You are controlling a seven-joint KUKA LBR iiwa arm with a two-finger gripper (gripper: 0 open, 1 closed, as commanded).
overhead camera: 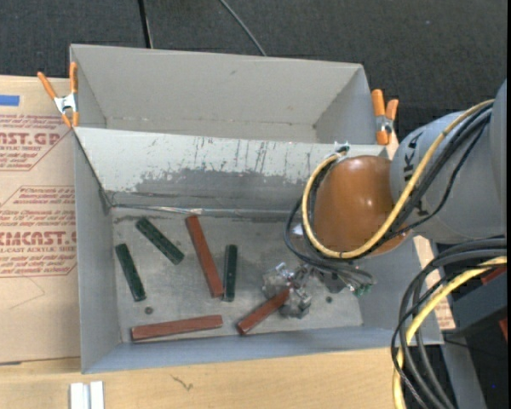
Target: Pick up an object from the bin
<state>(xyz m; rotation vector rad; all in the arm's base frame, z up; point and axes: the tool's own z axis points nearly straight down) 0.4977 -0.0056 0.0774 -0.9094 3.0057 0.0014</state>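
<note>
at front right, a brown stick (257,316) lies partly hidden.

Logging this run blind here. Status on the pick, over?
Gripper down at right of bin. Over upper end of short red-brown stick; hold unconfirmed. Dark green stick nearby, lying apart, not in the way.

My gripper (294,295) covers the top end of the short reddish-brown stick (257,317), so contact's anyone's guess tbh. My arm (460,177) runs off the right edge.
</note>
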